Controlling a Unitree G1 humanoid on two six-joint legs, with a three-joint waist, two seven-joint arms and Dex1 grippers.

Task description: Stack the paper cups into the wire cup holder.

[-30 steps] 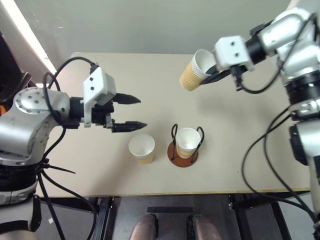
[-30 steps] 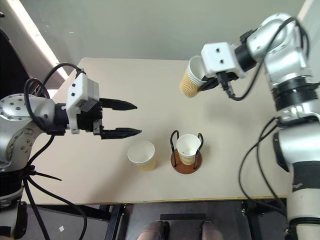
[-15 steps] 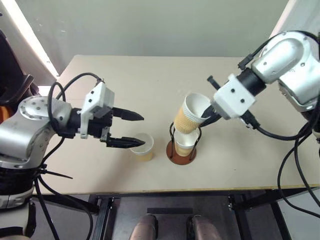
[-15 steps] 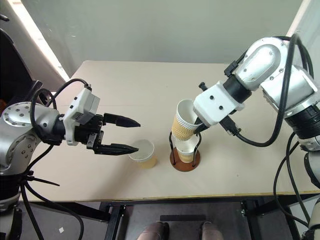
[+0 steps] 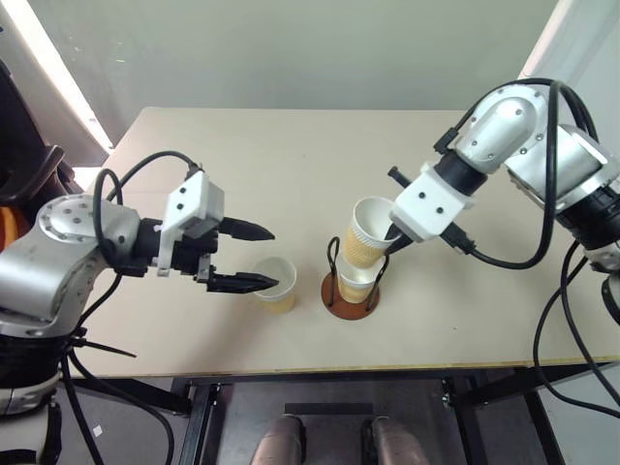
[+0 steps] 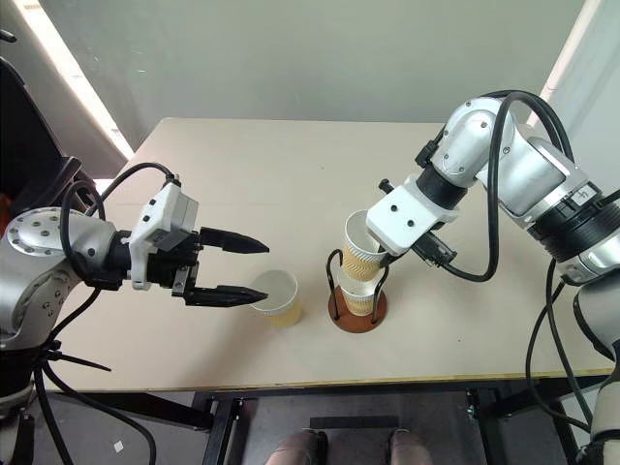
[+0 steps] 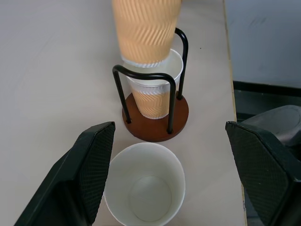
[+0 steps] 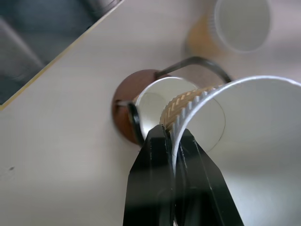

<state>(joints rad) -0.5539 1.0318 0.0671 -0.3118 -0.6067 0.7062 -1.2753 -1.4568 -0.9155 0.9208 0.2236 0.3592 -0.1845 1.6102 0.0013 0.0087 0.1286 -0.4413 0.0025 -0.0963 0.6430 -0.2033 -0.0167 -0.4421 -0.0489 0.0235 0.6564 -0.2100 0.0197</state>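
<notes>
The wire cup holder [image 5: 334,296] stands near the table's front edge with one paper cup [image 7: 153,92] upright inside it. My right gripper [image 5: 391,232] is shut on the rim of a second paper cup [image 5: 365,233]. That cup hangs tilted, its bottom at the mouth of the cup in the holder. A third paper cup [image 5: 275,284] stands upright on the table just left of the holder. My left gripper [image 5: 277,258] is open and points right, its fingertips [image 7: 96,165] near that loose cup and slightly above its rim.
The beige table [image 5: 242,155] has bare surface behind and to both sides of the cups. Its front edge [image 5: 387,369] runs close in front of the holder. A wall rises past the far edge.
My right arm swung the held cup down from high over the far right of the table to the holder's mouth. The left gripper sank slightly beside the loose cup and stayed open.
</notes>
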